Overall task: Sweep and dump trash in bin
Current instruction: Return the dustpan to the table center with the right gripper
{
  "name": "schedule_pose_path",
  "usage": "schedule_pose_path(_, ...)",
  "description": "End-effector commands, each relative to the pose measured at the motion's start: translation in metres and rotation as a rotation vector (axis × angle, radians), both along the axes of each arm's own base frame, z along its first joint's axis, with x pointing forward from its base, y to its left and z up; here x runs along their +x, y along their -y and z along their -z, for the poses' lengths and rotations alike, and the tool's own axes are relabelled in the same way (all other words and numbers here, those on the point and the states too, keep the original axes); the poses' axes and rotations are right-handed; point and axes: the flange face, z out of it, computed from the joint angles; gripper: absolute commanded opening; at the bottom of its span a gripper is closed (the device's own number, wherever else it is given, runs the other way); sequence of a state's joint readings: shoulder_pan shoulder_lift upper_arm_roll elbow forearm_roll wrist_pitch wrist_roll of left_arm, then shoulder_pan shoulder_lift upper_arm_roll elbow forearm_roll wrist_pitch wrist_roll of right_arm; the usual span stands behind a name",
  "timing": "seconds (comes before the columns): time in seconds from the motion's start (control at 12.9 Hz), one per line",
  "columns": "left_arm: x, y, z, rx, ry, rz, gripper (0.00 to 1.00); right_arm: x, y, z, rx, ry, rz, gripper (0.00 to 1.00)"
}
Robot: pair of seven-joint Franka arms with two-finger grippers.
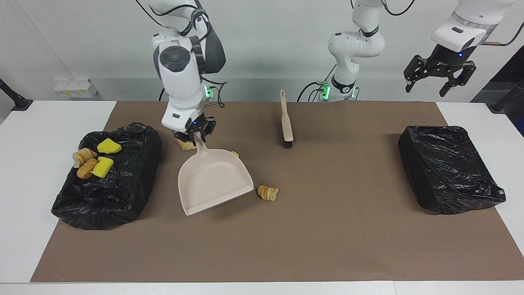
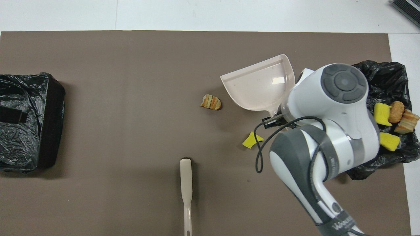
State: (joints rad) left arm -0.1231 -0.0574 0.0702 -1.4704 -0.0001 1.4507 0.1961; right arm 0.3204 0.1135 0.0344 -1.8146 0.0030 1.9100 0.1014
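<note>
White Franka arms (image 1: 180, 78), grey joint caps, blk cables, green base LEDs.

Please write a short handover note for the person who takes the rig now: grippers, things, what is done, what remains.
Right gripper: shut on the dustpan handle, pan empty, over the mat.
Left gripper: open, waiting raised at its own end.
Brush: lying untouched near the robots.
Done: four pieces lie on the black bin bag.
Left: croissant by the pan's lip, yellow sponge, and another croissant by the handle.
</note>
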Motion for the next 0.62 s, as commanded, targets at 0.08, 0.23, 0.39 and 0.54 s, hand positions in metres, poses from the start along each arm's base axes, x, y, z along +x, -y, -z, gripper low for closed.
schedule_pose_path(0.08,-0.007,-0.002,-0.006,0.003,-0.002,-0.001,1.0,0.027,-0.048,-0.009,0.082,0.015,0.215,0.0)
schedule_pose_path(0.23,-0.007,-0.002,-0.006,0.003,-0.001,-0.001,1.0,0.035,-0.097,-0.001,0.092,0.017,0.238,0.0)
schedule_pose_path(0.39,-0.007,-0.004,-0.006,0.003,-0.002,-0.004,1.0,0.054,-0.121,0.001,0.105,0.037,0.276,0.0)
schedule_pose_path(0.54,-0.007,-0.004,-0.006,0.003,-0.004,-0.004,1.0,0.069,-0.145,0.013,0.119,0.048,0.277,0.0)
